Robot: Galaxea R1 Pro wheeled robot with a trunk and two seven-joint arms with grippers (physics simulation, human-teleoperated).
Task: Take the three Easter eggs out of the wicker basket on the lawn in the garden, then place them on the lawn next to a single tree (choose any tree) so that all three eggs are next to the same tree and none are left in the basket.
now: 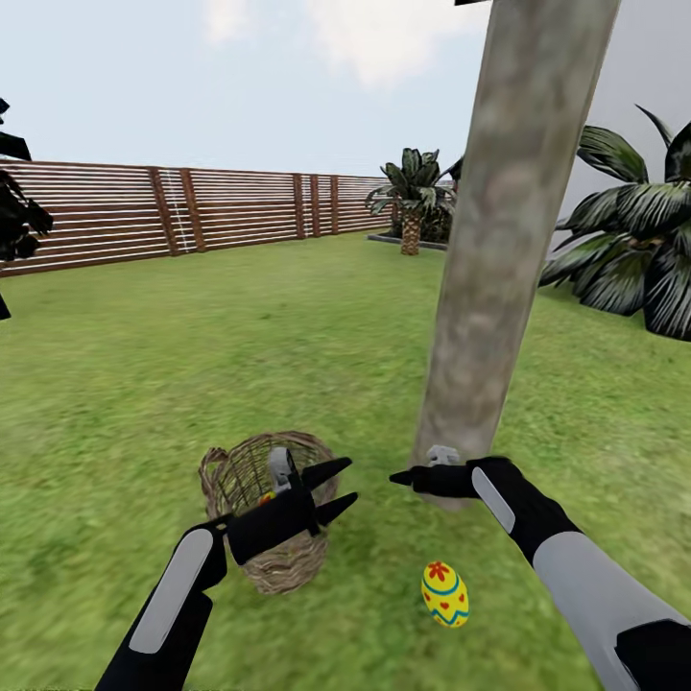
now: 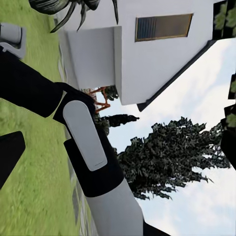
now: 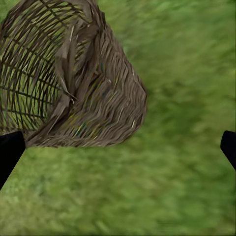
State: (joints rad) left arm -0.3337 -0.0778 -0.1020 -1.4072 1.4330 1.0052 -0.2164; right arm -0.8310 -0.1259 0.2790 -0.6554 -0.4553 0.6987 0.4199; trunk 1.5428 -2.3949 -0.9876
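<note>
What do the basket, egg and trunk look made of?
Wicker basket: woven brown cane, matte, open weave you can see through. Easter egg on the lawn: smooth, hard-looking yellow shell, painted red flower and blue zigzags; plastic or real, unclear. Tree: grey-beige mottled bark, smooth, matte.

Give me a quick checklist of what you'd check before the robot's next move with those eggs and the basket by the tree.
1. One egg out on the lawn near the tree: ok.
2. Wicker basket emptied: not ok, something colourful shows through the weave.
3. Number of eggs left inside: cannot tell.
4. Left gripper open and free, in front of the basket: ok.
5. Right gripper empty, by the foot of the trunk: ok.
6. Basket standing upright: ok.
</note>
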